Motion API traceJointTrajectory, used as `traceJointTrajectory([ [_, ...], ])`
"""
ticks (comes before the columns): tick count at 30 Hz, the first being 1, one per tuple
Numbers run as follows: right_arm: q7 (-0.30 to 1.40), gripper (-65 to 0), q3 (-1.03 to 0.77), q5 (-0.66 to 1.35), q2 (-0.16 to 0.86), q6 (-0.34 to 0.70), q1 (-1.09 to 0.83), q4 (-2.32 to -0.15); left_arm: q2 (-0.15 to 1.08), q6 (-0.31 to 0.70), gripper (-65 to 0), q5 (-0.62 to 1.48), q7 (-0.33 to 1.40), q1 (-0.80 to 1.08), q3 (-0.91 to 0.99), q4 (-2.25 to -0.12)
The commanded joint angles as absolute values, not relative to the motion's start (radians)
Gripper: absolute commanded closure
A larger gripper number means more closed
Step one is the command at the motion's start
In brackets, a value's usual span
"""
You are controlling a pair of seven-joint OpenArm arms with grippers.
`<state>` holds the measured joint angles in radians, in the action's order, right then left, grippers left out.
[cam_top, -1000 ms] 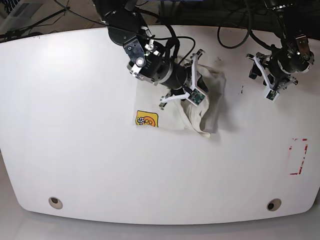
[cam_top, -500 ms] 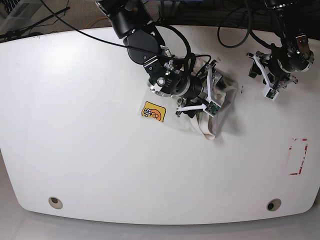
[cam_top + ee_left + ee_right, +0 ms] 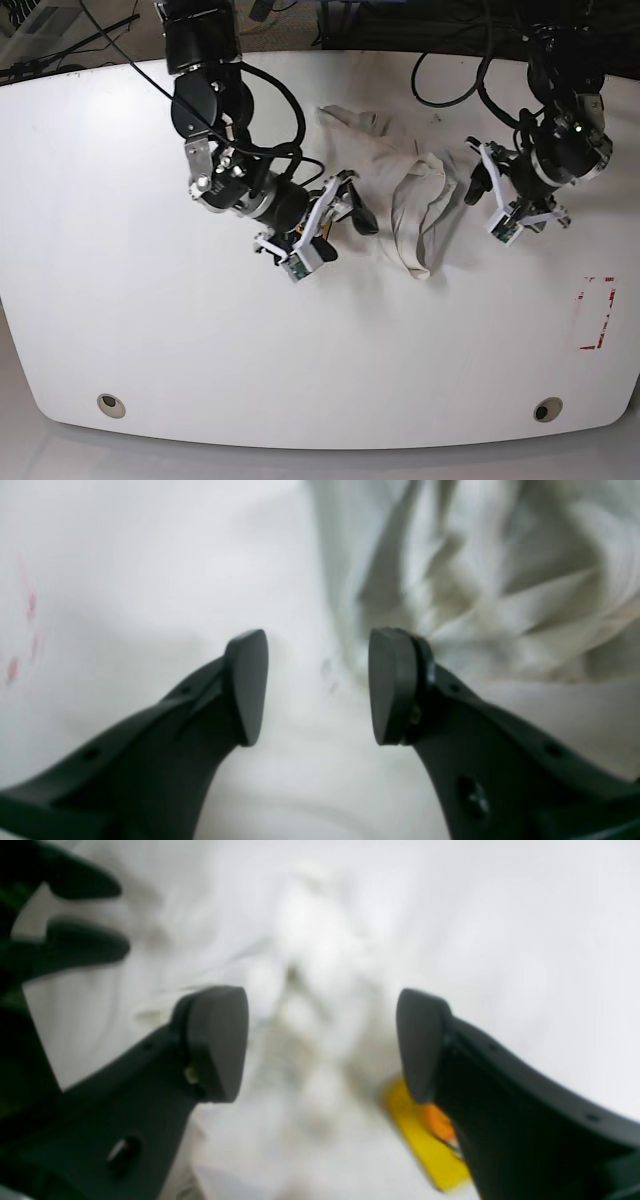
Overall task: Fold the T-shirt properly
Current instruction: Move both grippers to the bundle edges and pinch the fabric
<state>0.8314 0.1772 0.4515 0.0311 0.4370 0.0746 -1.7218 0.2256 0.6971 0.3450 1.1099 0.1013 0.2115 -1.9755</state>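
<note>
Toward the near edge of the white table point(image 3: 300, 400), two round holes sit by the near corners, and red tape marks point(image 3: 597, 312) lie by the edge on the left arm's side. Mid-table, the right gripper point(image 3: 352, 205) hangs well above the table with jaws spread wide and nothing between them; its wrist view shows crumpled cloth and a yellow-orange graphic patch point(image 3: 425, 1135) below (blurred, text unreadable). Just beside it lies the T-shirt point(image 3: 415, 195), off-white, bunched in a rumpled heap running from mid-table toward the far edge, a loop of hem hanging nearest. Beyond it on the other side, the left gripper point(image 3: 480, 180) hovers at the shirt's edge, jaws parted, empty; its wrist view has folds of the shirt just past one fingertip point(image 3: 392, 685), contact unclear.
</note>
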Motion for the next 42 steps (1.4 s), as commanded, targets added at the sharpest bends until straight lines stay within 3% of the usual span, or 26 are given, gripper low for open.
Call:
traceJointTrajectory([
  [1,0.803,-40.1,0.136,0.503,0.053,0.444,0.088,-1.738,0.232,0.698,-29.3,0.358,1.09,0.064,0.15,-2.0],
  [7,0.799,-19.8,0.12,0.509,0.125,0.444,0.081,-1.639,0.228,0.698,-29.3,0.358,1.089,0.021,0.002,-1.994],
  [9,0.794,-17.3,0.12,0.509,0.13,0.444,0.079,-1.595,0.228,0.698,-29.3,0.357,1.087,0.021,-0.021,-1.988],
  [18,0.622,-16.6,0.122,0.507,0.159,0.444,0.081,-1.371,0.28,0.698,-29.4,0.357,1.049,-0.008,-0.048,-1.753],
  [28,0.607,-16.3,0.124,0.51,0.177,0.444,0.073,-1.372,0.366,0.698,-29.4,0.357,0.862,-0.099,-0.041,-1.561],
  [42,0.773,-16.5,0.122,0.509,0.174,0.437,0.042,-1.719,0.398,0.698,-29.4,0.364,0.934,-0.071,0.147,-1.863],
])
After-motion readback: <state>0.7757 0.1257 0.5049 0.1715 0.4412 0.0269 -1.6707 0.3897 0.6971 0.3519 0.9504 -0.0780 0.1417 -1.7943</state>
